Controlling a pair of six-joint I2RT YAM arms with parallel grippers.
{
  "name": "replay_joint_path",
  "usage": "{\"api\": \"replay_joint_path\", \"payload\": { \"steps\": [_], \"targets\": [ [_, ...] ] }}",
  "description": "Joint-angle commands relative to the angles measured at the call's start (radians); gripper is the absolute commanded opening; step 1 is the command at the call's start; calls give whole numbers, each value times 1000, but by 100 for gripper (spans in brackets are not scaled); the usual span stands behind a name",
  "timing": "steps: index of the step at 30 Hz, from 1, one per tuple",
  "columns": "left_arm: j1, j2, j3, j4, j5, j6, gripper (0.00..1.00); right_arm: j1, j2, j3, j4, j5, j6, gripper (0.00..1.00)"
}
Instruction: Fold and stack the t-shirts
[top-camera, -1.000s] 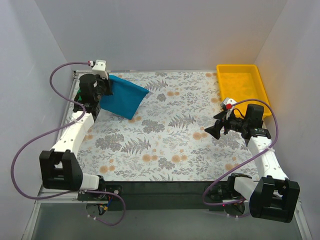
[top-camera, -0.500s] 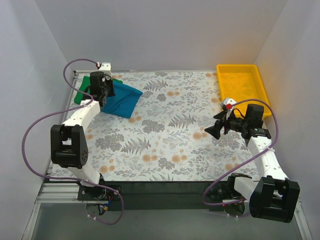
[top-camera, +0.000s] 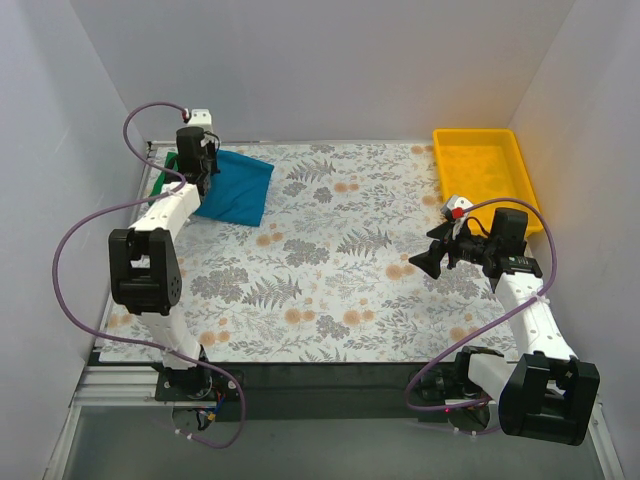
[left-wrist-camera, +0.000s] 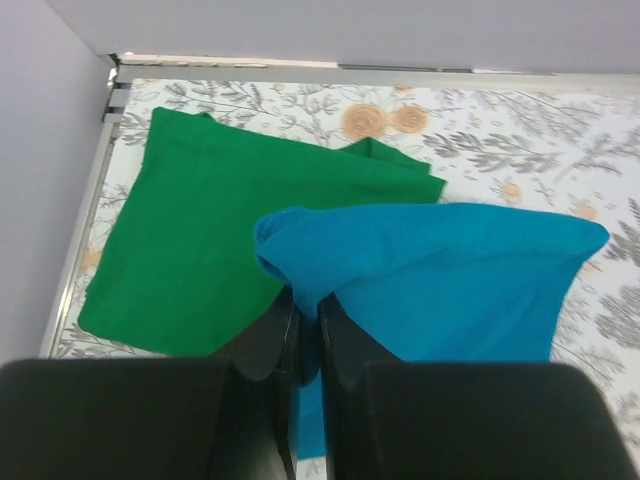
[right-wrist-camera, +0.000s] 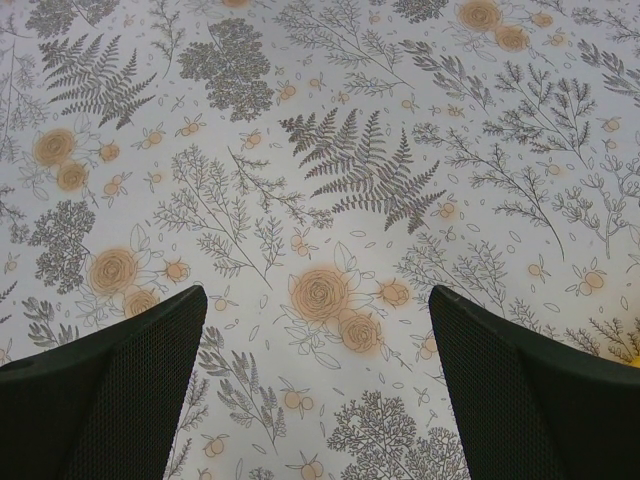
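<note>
The teal-blue t-shirt (top-camera: 240, 190) is folded and lies at the far left of the table, one edge bunched up and pinched in my left gripper (top-camera: 203, 172). In the left wrist view, my left gripper (left-wrist-camera: 308, 305) is shut on a fold of the teal t-shirt (left-wrist-camera: 470, 270), which partly overlaps the folded green t-shirt (left-wrist-camera: 190, 240) lying flat in the far left corner. From above only a sliver of the green t-shirt (top-camera: 163, 178) shows beside the arm. My right gripper (top-camera: 420, 262) hovers open over the right side of the table, and the right gripper (right-wrist-camera: 315, 292) holds nothing.
A yellow tray (top-camera: 485, 165) stands at the far right corner. The floral tablecloth (top-camera: 330, 270) covers the table. White walls close in the left, back and right sides. The left arm's purple cable (top-camera: 90, 230) loops out to the left.
My left gripper has carried the teal t-shirt further toward the far left corner, over the green one, and the arm has stretched out. The right arm has not moved.
</note>
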Motion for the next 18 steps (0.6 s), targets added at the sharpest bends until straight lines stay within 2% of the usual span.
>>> {"api": "replay_joint_path", "payload": {
  "steps": [1, 18],
  "targets": [
    [21, 31, 91, 45, -76, 31, 0, -6, -4, 36, -3, -30, -9, 98],
    [37, 84, 187, 74, -200, 71, 0, -6, 21, 41, -3, -34, -9, 98]
  ]
}}
